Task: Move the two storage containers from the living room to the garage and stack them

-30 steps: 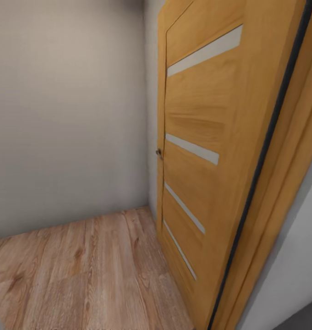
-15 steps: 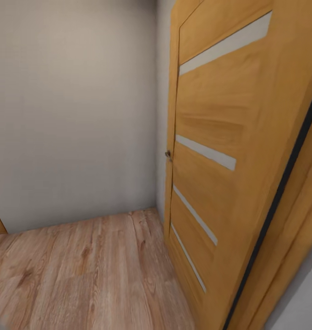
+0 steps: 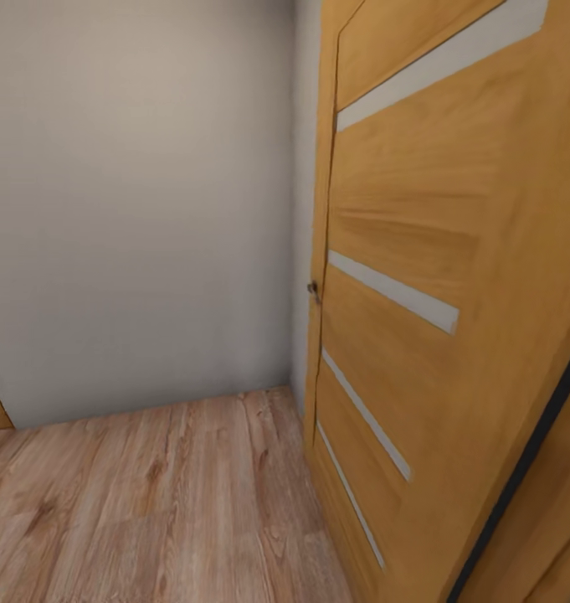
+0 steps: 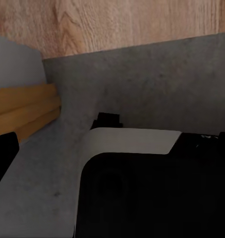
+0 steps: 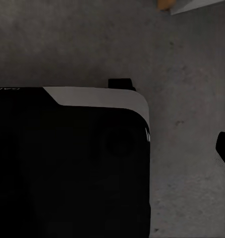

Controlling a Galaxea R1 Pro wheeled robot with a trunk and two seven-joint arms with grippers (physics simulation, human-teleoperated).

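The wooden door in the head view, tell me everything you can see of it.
The door is honey-orange with wood grain, crossed by four narrow pale strips that look like frosted glass. A small dark metal handle sits at its left edge, next to the corner of the grey wall. A dark vertical band runs along its right side. Its foot meets the light plank floor. Nothing else touches it.

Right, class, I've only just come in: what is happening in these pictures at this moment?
The robot is on its way between rooms and handles nothing at this moment. Its head camera faces a wooden door with pale strips, standing beside a plain grey wall on a light wood plank floor. The wrist cameras look down past the robot's dark base at grey concrete floor. In the left wrist view that concrete meets wood planks, so the robot seems to stand at a threshold.
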